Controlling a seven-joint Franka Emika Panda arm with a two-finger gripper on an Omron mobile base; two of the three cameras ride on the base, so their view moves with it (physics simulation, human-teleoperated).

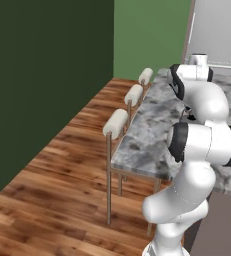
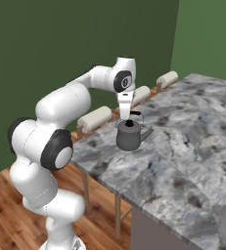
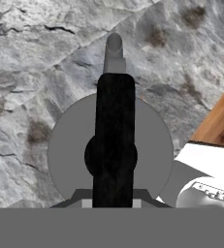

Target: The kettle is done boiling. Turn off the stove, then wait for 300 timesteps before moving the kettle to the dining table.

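Near the dining table's left edge, the kettle is being pinched directly beneath the gripper, handle clamped, spout pointing right.

Kettle is dark grey with a black handle and black lid knob; table is grey-white marble with dark veins, on a solid grey base; stools have cream cushions; floor is reddish-brown wood planks; walls are dark green
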